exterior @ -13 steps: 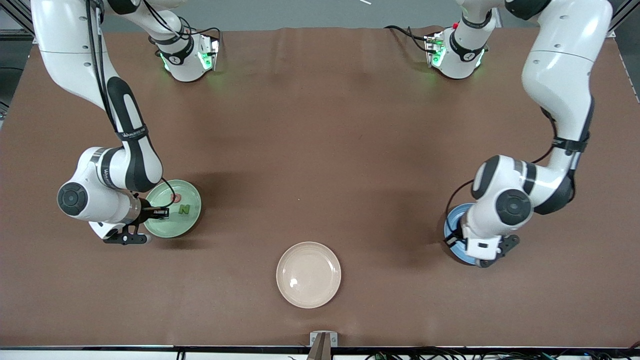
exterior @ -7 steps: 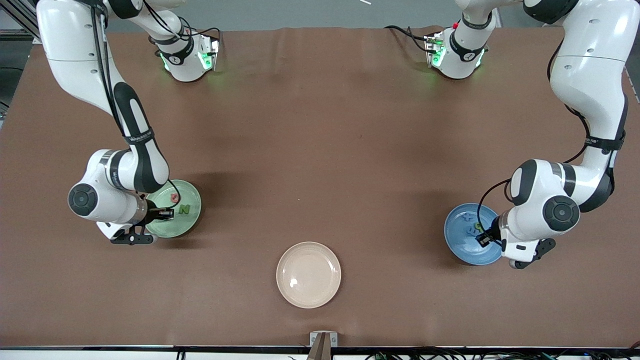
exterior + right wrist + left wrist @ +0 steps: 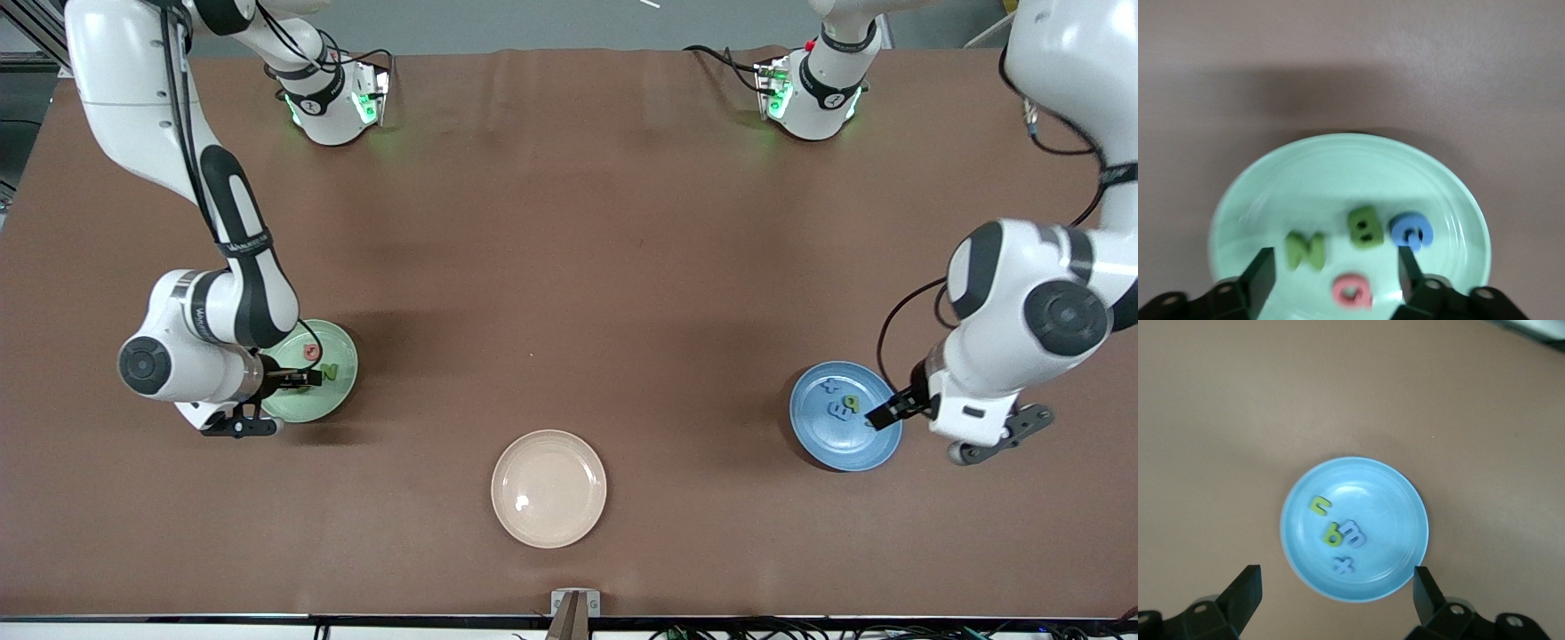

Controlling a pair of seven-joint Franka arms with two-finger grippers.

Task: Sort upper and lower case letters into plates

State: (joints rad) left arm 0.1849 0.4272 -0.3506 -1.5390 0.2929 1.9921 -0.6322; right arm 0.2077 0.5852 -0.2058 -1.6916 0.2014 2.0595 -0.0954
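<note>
The pale green plate [image 3: 336, 352] holds a green N [image 3: 1305, 250], a green B [image 3: 1365, 227], a blue G [image 3: 1411, 230] and a red letter [image 3: 1353, 290]. My right gripper [image 3: 307, 379] hangs low over this plate [image 3: 1338, 173], open and empty [image 3: 1335, 273]. The blue plate [image 3: 836, 444] holds a green u [image 3: 1319, 505], a green p [image 3: 1333, 535], a blue m [image 3: 1355, 532] and a blue x [image 3: 1343, 565]. My left gripper [image 3: 889, 413] is open and empty [image 3: 1338, 587], raised over that plate's [image 3: 1391, 513] edge toward the left arm's end.
A beige plate [image 3: 548, 524] with nothing in it lies at mid-table, nearest the front camera. Bare brown tabletop [image 3: 569, 267] spreads between the plates and the arm bases. A small clamp [image 3: 574, 604] sits at the table's front edge.
My left arm has lifted and swung toward its end of the table, uncovering the blue plate and its letters. My right gripper has stayed over the green plate, shifting only slightly.
</note>
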